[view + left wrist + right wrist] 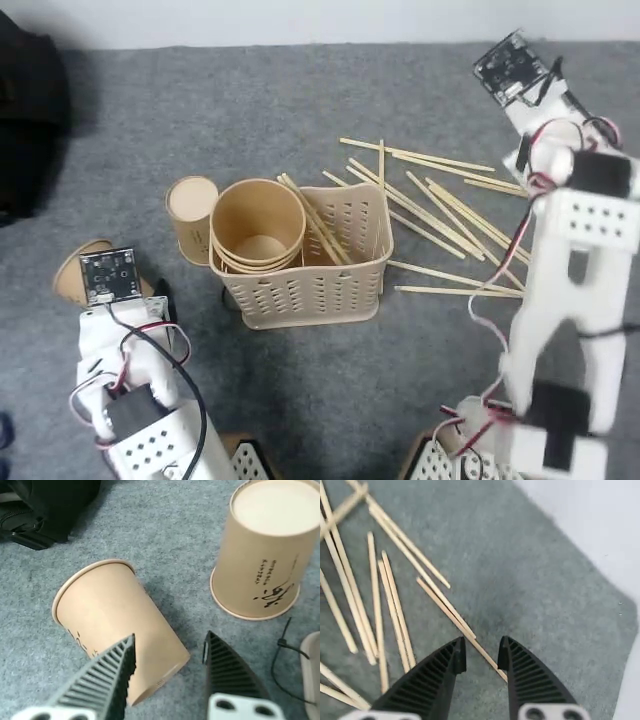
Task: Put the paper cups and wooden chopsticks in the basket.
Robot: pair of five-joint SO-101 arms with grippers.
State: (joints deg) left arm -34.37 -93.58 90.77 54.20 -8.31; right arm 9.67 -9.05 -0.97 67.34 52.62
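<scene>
I see dark script printed down the sides of both loose cups, too small to read. My left gripper (170,645) hangs jaws spread over the tipped paper cup (115,625) on the grey surface (300,110), near the upturned cup (265,555) beside the basket (310,285). My right gripper (481,647), jaws parted, points down over the scattered wooden chopsticks (395,610).

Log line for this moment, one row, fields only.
left gripper: open, at lying cup | right gripper: open, above loose chopsticks | basket: stacked cups, few chopsticks inside | upturned cup: beside basket
</scene>
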